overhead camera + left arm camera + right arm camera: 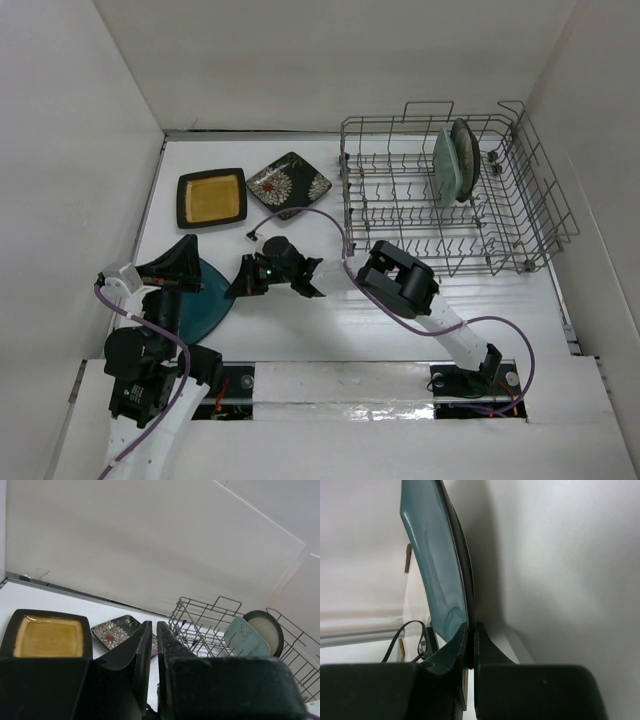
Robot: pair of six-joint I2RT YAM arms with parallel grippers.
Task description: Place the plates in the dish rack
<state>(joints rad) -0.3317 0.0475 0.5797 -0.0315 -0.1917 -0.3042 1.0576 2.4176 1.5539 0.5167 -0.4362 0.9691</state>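
The dark teal plate (207, 298) lies at the near left of the table. My right gripper (238, 284) is shut on its right rim; in the right wrist view the fingers (471, 626) clamp the teal plate's (437, 565) edge. My left gripper (185, 262) hovers over the plate's far left part, shut and empty (154, 625). The yellow-centred black plate (211, 197) (47, 637) and the flowered black plate (290, 184) (112, 631) lie flat at the far left. The mint plate (446, 165) (245, 637) and the cream round plate (466, 150) (267, 630) stand upright in the dish rack (520, 215) (200, 625).
The rack fills the far right of the table, and its left rows of tines hold nothing. White walls close in the table on three sides. A purple cable (330, 215) loops from the right arm across the table in front of the rack.
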